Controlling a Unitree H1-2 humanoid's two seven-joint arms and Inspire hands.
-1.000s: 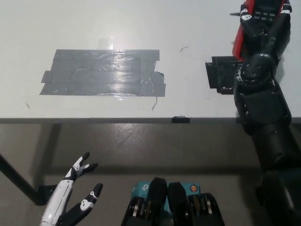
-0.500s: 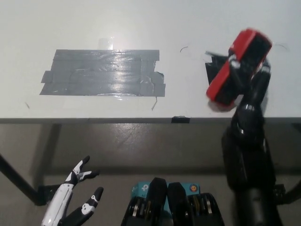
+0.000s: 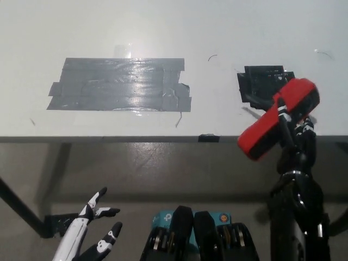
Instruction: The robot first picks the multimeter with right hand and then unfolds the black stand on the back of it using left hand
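My black right hand (image 3: pixel 296 144) is shut on the red multimeter (image 3: pixel 277 118). It holds the meter tilted in the air over the table's near edge at the right. The meter's red casing and black part show; its black stand sticks out to the left, over the black tape. My white left hand (image 3: pixel 91 228) rests open at the lower left, below the table edge, far from the meter.
The white table (image 3: pixel 217 32) carries a wide patch of grey tape (image 3: pixel 119 84) at left centre and a small black tape patch (image 3: pixel 261 84) at the right, just behind the meter. The table's front edge (image 3: pixel 136 138) runs across the middle, with floor below it.
My right hand has drawn the multimeter from the table's far right corner down and toward me, tilting it. The left hand has shifted only slightly.
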